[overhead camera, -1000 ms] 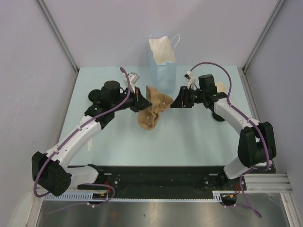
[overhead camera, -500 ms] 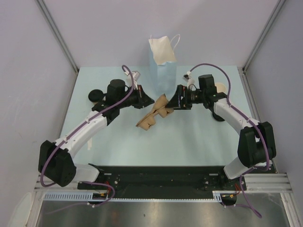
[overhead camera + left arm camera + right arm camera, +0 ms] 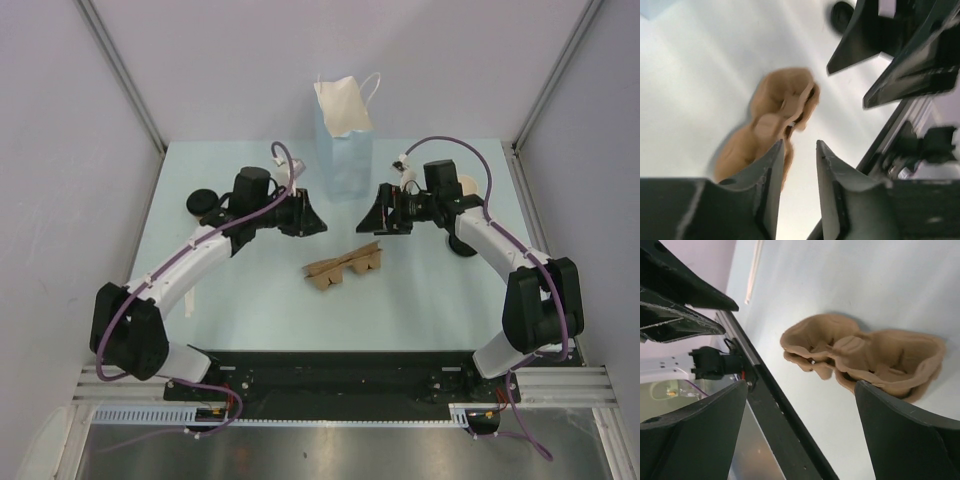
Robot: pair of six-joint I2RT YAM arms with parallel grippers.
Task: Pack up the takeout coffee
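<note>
Pale table (image 3: 250,300), carrier (image 3: 345,268) on its side, bag (image 3: 343,150) upright, cup (image 3: 467,184) apart

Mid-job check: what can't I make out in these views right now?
- Top view: cup mostly hidden behind the right arm; lidded or not, cannot tell.
- Top view: bag, its bottom hidden by its own walls.
- Top view: black lid partly covered by the left arm.
- Left wrist view: carrier blurred, its near end behind the fingers.
</note>
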